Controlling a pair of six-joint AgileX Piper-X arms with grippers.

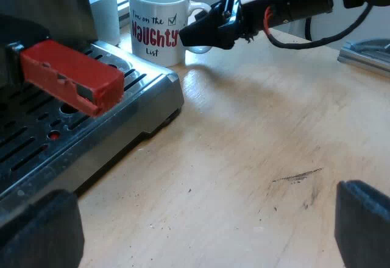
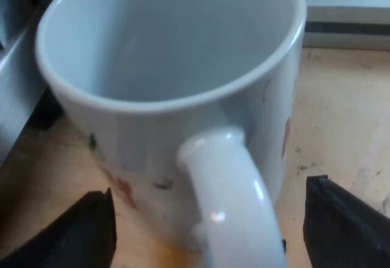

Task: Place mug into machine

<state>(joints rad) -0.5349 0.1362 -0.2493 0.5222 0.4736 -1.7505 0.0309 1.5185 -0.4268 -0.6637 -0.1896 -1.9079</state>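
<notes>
**Left wrist view.** The left tool [image 1: 201, 234] hangs low over bare worktop [image 1: 256, 158], its fingers spread wide with nothing between them. Beyond it, the mug [image 1: 159, 21] stands upright on the worktop. It is just beside the corner of the tray [image 1: 152, 91] of the espresso machine [image 1: 42, 6], not on it. The right tool [image 1: 204, 31] is at the mug's handle side. The holder's red handle end [image 1: 70, 76] juts out above the tray.

**Right wrist view.** The right tool [image 2: 210, 228] straddles the mug handle [image 2: 231, 189]. Its fingers [image 2: 91, 231] are spread on either side and look clear of it. The mug is empty.

**Risks.** A pinch on the handle alone may let the mug tip or swing once lifted. An off-centre closure would likely shove it against the tray's edge.

**Room.** The tray sits raised, so the mug's base must clear that rim. The red end overhangs part of the tray, which narrows the way in. The worktop away from the machine lies open.
</notes>
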